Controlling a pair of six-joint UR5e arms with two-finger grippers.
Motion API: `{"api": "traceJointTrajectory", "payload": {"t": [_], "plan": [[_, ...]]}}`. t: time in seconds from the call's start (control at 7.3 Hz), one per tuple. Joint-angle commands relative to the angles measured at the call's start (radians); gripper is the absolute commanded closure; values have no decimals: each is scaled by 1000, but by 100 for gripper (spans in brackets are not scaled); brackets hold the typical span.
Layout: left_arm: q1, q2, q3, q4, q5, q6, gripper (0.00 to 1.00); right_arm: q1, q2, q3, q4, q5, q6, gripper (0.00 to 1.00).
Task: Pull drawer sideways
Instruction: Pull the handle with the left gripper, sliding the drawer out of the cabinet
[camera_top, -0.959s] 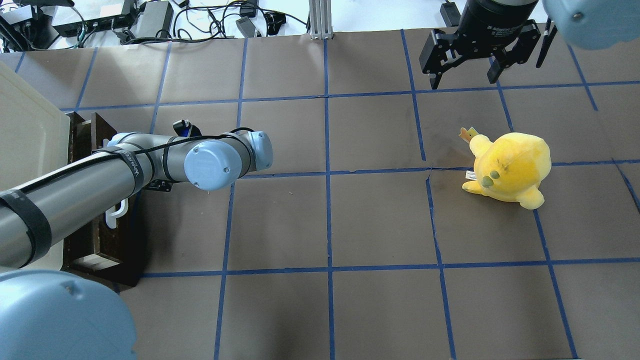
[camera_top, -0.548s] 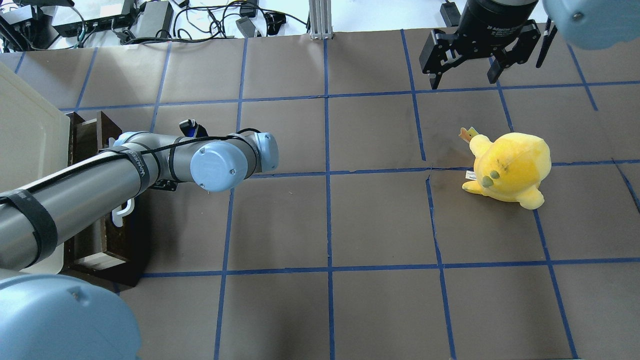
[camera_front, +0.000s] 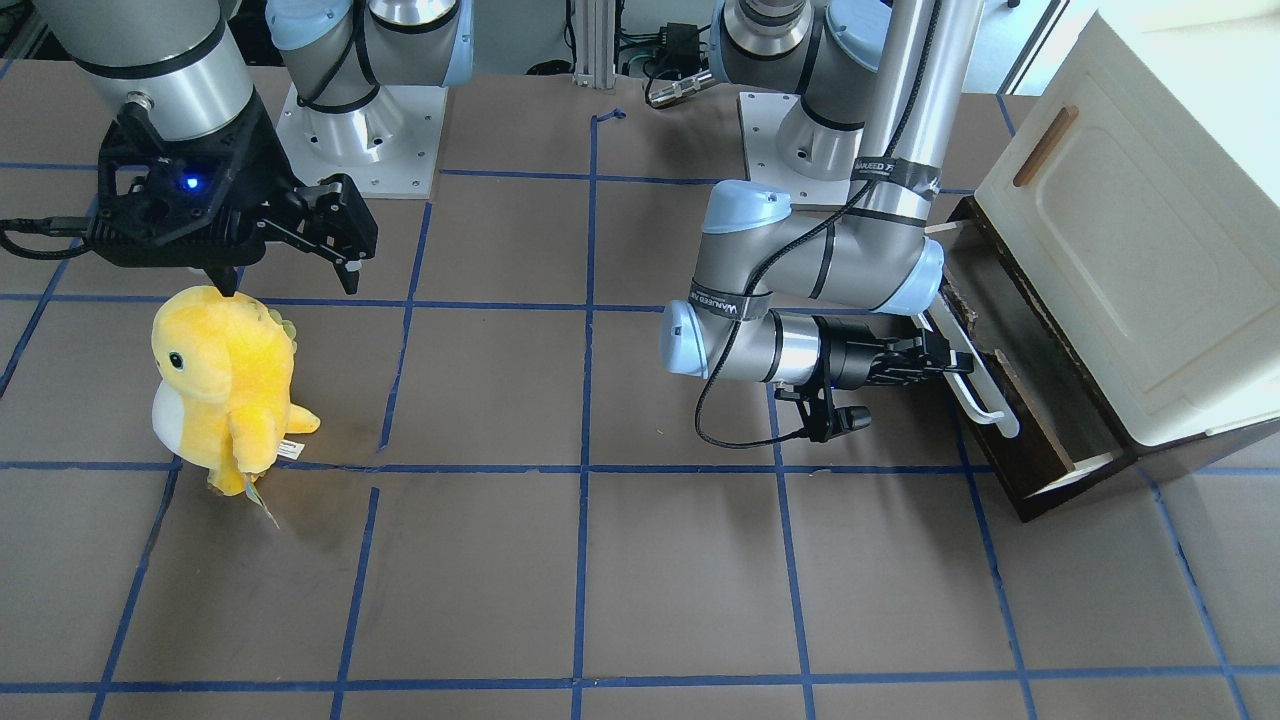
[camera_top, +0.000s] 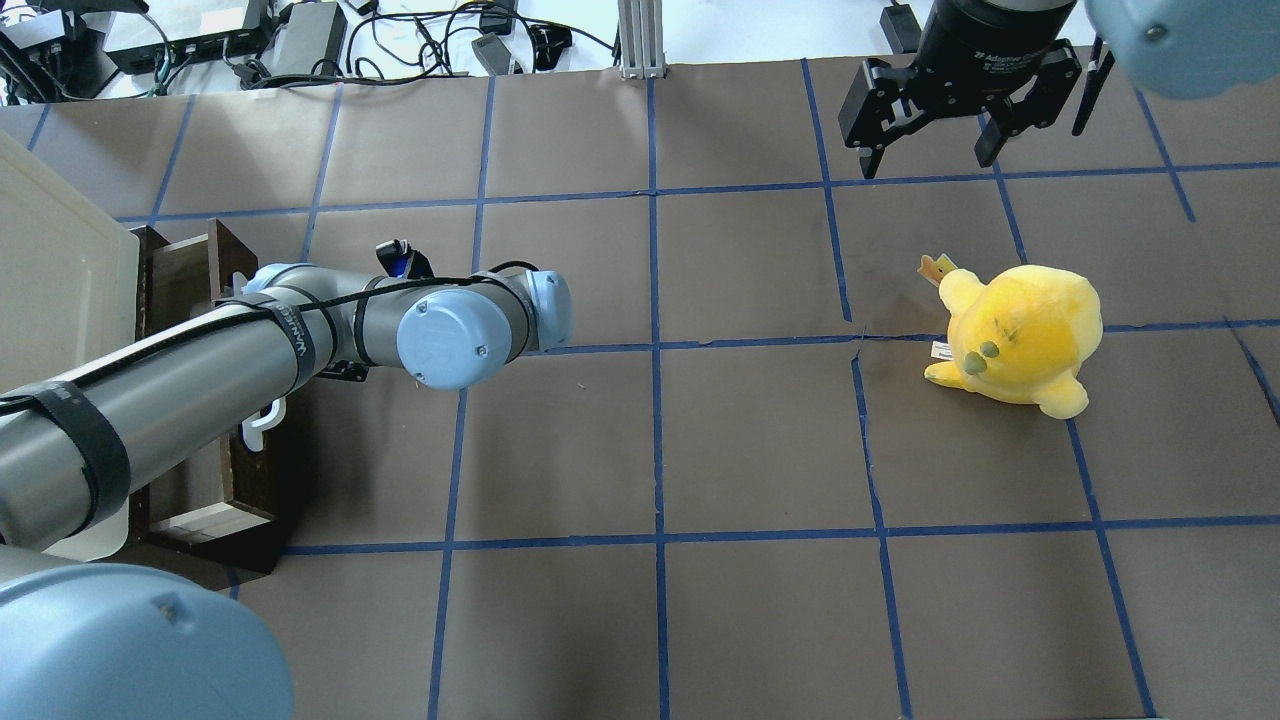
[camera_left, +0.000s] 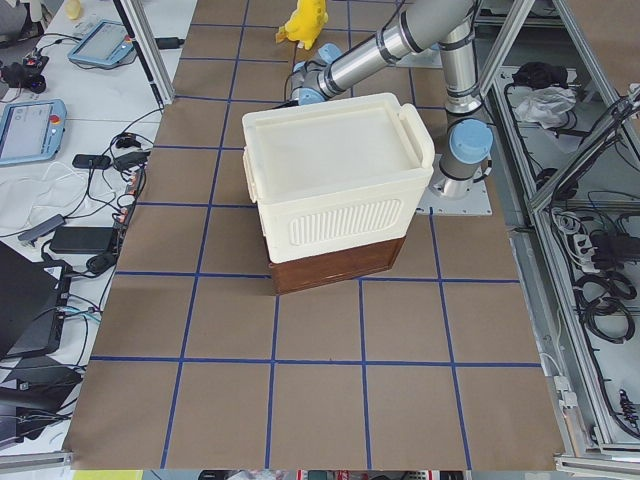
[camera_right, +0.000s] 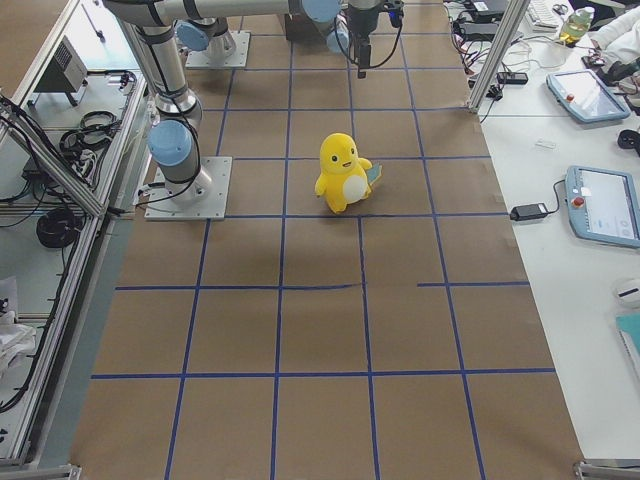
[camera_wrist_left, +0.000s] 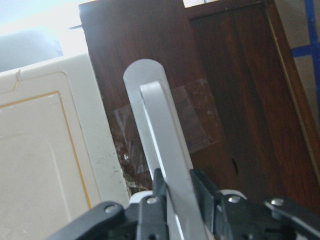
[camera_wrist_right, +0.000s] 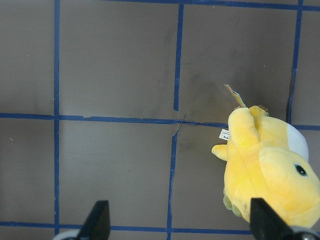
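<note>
The drawer (camera_front: 1035, 415) has a dark brown worn front and a long white bar handle (camera_front: 978, 385). It stands partly pulled out from under the cream-white cabinet (camera_front: 1130, 250); its pale inside shows in the overhead view (camera_top: 205, 470). My left gripper (camera_front: 945, 362) is shut on the white handle; the left wrist view shows the handle (camera_wrist_left: 160, 150) clamped between the fingers (camera_wrist_left: 207, 192) against the drawer front (camera_wrist_left: 225, 95). My right gripper (camera_top: 935, 150) hangs open and empty over the far right of the table, beyond the plush.
A yellow plush toy (camera_top: 1020, 335) stands on the right part of the table, also in the right wrist view (camera_wrist_right: 272, 172). The cream cabinet's door has a small brown handle (camera_front: 1045, 145). Cables and power boxes (camera_top: 250, 35) lie past the table's far edge.
My left arm has moved to the right in the overhead view with the handle in its grip, and the drawer has slid further out of the cabinet. The right arm has not moved.
</note>
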Motion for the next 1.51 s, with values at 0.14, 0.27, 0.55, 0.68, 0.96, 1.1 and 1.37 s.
{"api": "traceJointTrajectory", "payload": {"t": [0.14,0.27,0.55,0.68,0.96,1.1,1.37], "plan": [[-35,-1,13,-2,0,5,76,0,0,0,0,0,0,0],[-47,-1,13,-1,3,9,76,0,0,0,0,-1,0,0],[-55,-1,13,1,0,9,76,0,0,0,0,0,0,0],[-55,-1,13,-1,2,9,68,0,0,0,0,-1,0,0],[-58,16,13,-1,4,12,0,0,0,0,0,0,0,0],[-64,30,22,7,-22,11,0,0,0,0,0,0,0,0],[-69,94,157,8,-372,79,0,0,0,0,0,0,0,0]]}}
